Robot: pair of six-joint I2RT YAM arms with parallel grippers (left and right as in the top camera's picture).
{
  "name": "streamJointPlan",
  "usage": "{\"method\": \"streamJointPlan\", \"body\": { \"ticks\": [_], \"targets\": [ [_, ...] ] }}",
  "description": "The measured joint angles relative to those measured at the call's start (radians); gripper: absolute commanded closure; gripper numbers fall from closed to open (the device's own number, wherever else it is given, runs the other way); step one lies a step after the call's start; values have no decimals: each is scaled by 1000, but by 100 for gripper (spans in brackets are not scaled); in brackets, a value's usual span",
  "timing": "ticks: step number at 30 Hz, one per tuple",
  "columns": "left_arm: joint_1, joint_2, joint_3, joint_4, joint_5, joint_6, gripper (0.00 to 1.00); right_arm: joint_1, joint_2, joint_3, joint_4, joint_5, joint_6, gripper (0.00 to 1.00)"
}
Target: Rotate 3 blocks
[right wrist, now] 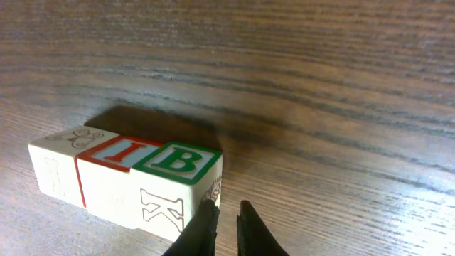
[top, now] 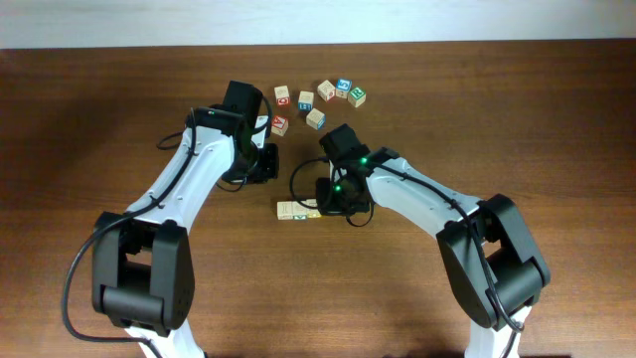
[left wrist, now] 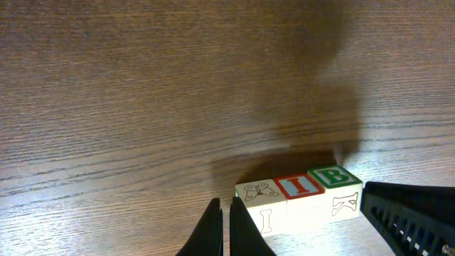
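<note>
Three blocks (right wrist: 128,178) sit in a touching row. The right gripper (right wrist: 226,226), fingers pressed together, is just beside the green block (right wrist: 178,165); the left gripper (left wrist: 226,229) is also pressed together, empty.

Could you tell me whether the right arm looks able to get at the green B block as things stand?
Probably yes: the right end effector hangs right at the free end of the green B block, with nothing between them. Its jaws are shut, so it must open before gripping.
</note>
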Motion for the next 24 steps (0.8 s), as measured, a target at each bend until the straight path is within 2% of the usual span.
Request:
{"method": "streamJointPlan", "body": {
  "ticks": [4,8,11,17,20,24],
  "targets": [
    [0,0,0,0,0,0,95,0,0,0,-11,-7,14,87],
    [1,0,0,-1,0,0,100,-3,0,0,-10,-14,25,89],
    [23,0,10,-56,11,13,100,-37,0,0,-10,-56,13,89],
    [117,0,75,-185,147,159,100,-169,0,0,-14,-230,-91,90],
    [116,0,26,-143,200,221,100,-168,0,0,-9,-270,-121,91],
    [115,1,-96,-11,254,236,100,-163,0,0,13,-288,-136,91]
  ]
}}
